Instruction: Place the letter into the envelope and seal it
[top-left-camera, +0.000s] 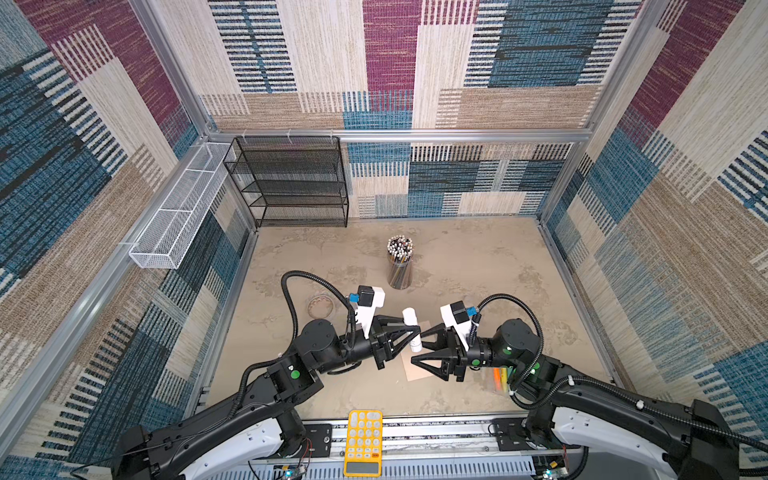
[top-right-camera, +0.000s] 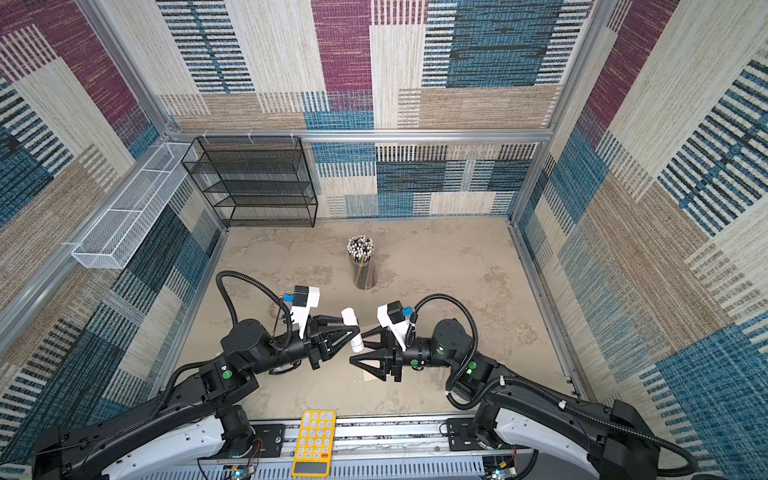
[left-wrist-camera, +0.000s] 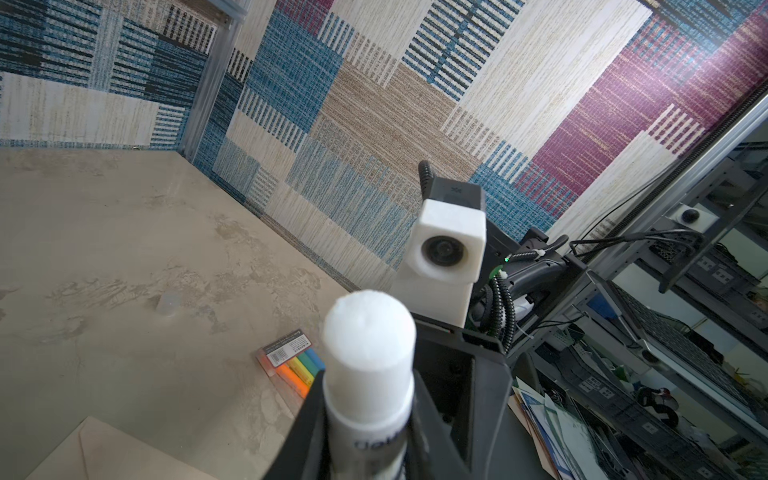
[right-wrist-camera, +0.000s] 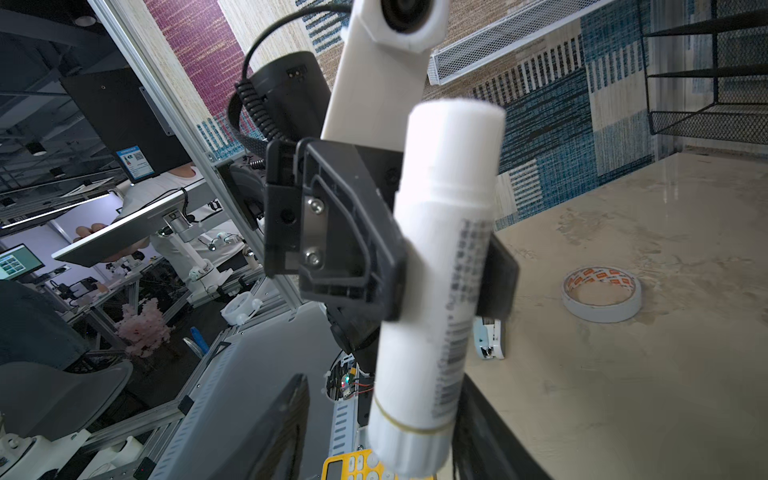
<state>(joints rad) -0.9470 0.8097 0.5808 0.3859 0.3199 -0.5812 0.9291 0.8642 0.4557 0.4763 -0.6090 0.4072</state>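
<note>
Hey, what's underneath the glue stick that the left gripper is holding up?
The envelope lies on the table below the glue stick, mostly covered by the left gripper and right gripper. Whether the letter is inside cannot be seen.

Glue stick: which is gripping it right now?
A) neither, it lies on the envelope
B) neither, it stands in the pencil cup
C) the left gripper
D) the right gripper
C: the left gripper has its jaws clamped on the barrel of the glue stick, while the right gripper has its jaws standing open.
</note>
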